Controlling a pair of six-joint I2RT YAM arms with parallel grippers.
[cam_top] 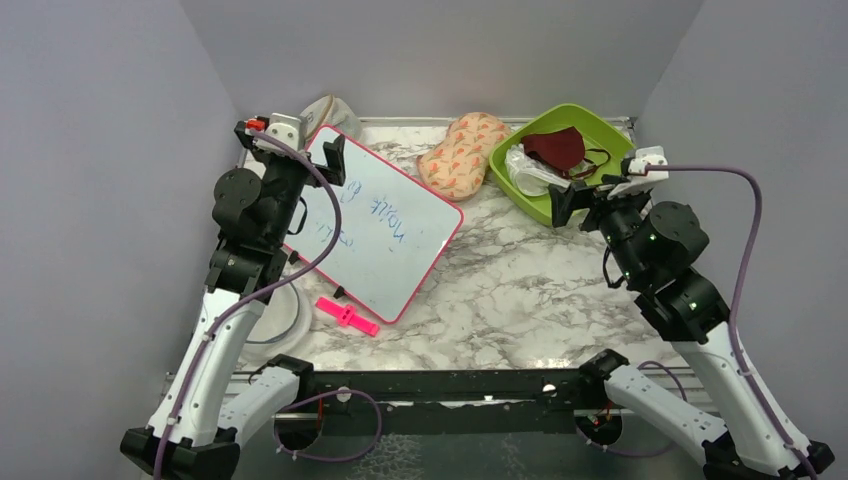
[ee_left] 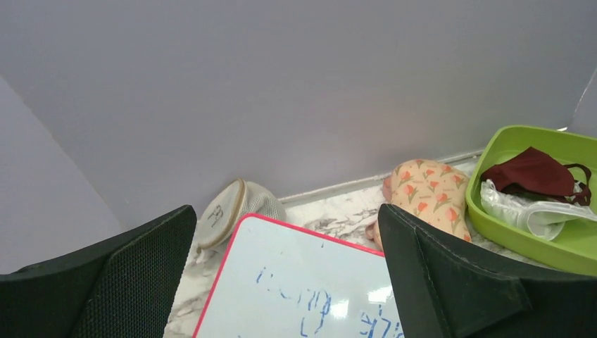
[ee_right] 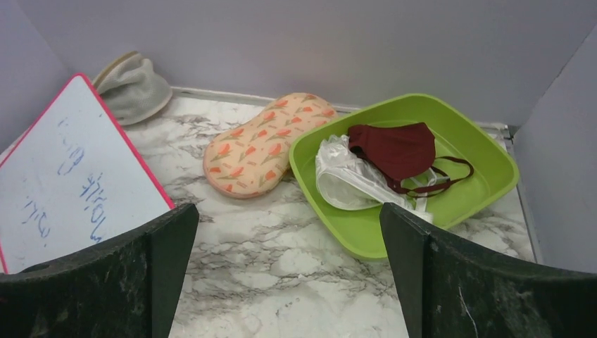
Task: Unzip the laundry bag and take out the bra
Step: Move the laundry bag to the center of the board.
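Note:
The peach laundry bag [cam_top: 462, 153] with orange-red prints lies zipped shut at the back of the marble table, between the whiteboard and the green tray. It also shows in the left wrist view [ee_left: 429, 193] and the right wrist view [ee_right: 264, 144]. The bra is out of view. My left gripper [cam_top: 290, 150] is open and empty, raised over the whiteboard's far corner, left of the bag [ee_left: 285, 282]. My right gripper [cam_top: 597, 190] is open and empty, raised over the tray's near edge, to the right of the bag [ee_right: 288, 274].
A pink-framed whiteboard [cam_top: 380, 225] lies at the left middle. A green tray [cam_top: 590, 125] at the back right holds a maroon mask [cam_top: 555, 148] and a clear wrapper [cam_top: 528, 170]. A beige pouch [cam_top: 330, 112] sits in the back left corner. A pink clip [cam_top: 347, 316] lies near the front.

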